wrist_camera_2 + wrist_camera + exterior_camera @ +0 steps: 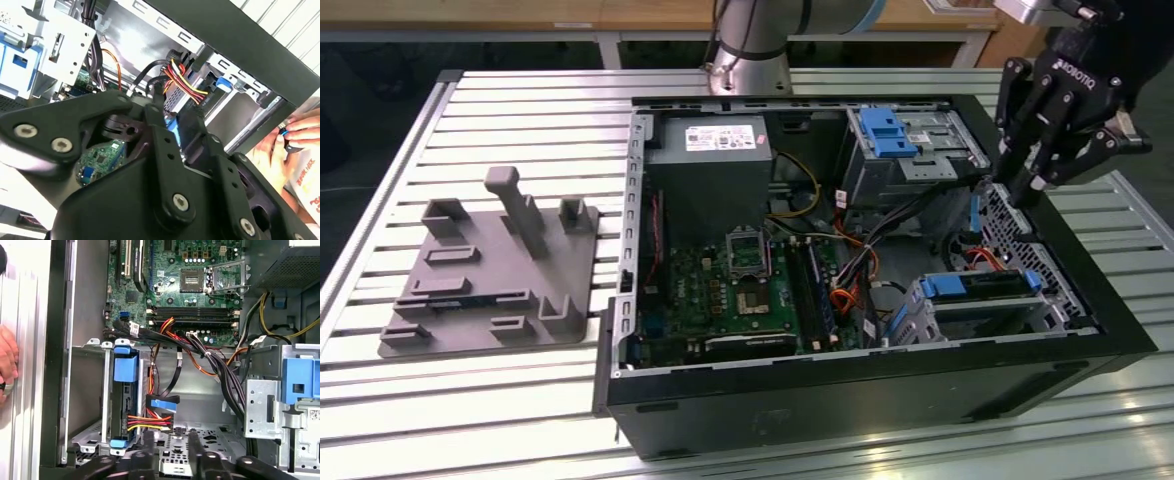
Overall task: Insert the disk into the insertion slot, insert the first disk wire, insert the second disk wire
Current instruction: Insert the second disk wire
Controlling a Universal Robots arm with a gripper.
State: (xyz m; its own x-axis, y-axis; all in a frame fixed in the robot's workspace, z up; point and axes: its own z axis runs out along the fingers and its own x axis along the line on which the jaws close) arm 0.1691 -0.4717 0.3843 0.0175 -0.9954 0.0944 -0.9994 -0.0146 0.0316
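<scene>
Exterior view | hand (1023,190) fingers parted, empty, above case (881,392) edge | disk (981,286) seated in insertion slot (963,325)

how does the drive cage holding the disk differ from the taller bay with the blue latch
The cage sits low, in the corner of the case nearest the exterior view's camera; the bay stands taller, at the far side. The cage holds the disk, with blue carrier ends showing on both sides; the bay shows one blue latch on top. Both are grey metal with blue plastic.
</scene>
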